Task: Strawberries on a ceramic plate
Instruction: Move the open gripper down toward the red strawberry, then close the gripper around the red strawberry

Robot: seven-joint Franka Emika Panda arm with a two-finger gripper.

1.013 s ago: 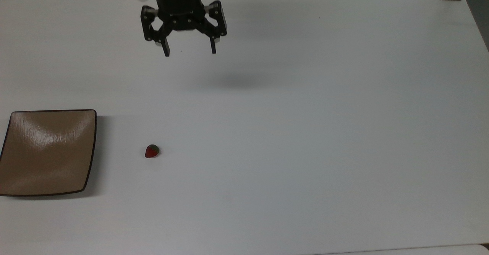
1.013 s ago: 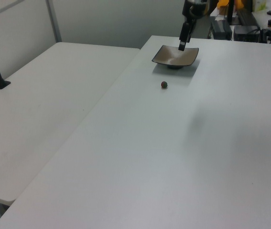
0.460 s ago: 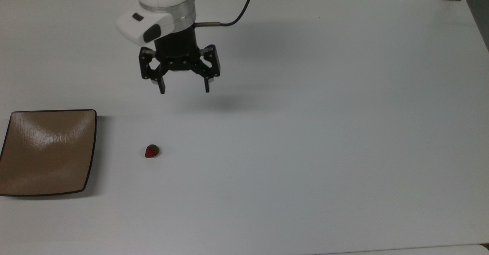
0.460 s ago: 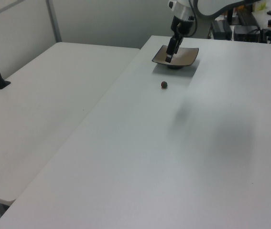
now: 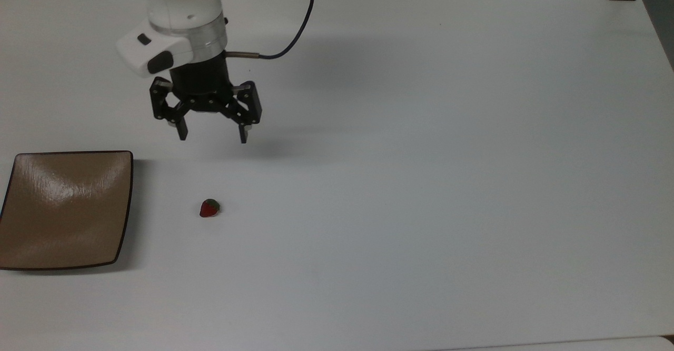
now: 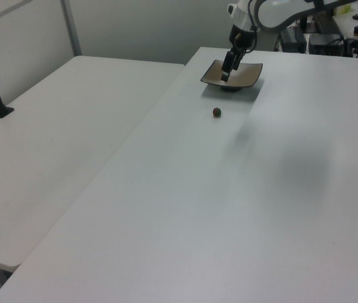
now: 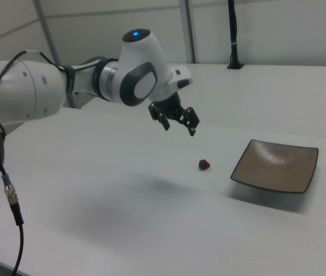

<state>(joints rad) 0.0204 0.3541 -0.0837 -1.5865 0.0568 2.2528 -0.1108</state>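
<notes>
1. A small red strawberry with a green leafy cap (image 5: 209, 208) lies on the white counter (image 5: 421, 182), well apart from anything gripping it. In the top view it sits to the right of the plate, with a strip of bare counter between them.

2. The large square glossy tan-brown ceramic plate with a thin dark rim (image 5: 66, 210) rests flat at the top view's left edge. Its sunken centre holds nothing and catches a pale glare.

3. The black two-finger gripper (image 5: 212, 134) hangs in the air above the counter with its fingers spread wide apart and nothing between them. In the top view it sits above the strawberry, nearer the frame's top, and its soft shadow falls on the counter just to its right.

4. The white robot arm (image 7: 65, 86) reaches in from the right view's left side. There the gripper (image 7: 177, 127) points down and towards the strawberry (image 7: 204, 165), which lies just left of the plate (image 7: 275, 165).

5. In the left view the gripper (image 6: 227, 71) appears in front of the plate (image 6: 247, 75) at the far end of the counter. The strawberry (image 6: 216, 112) is a small dark dot nearer the camera.

6. A dark cable (image 5: 295, 30) runs from the wrist towards the top view's upper edge.
</notes>
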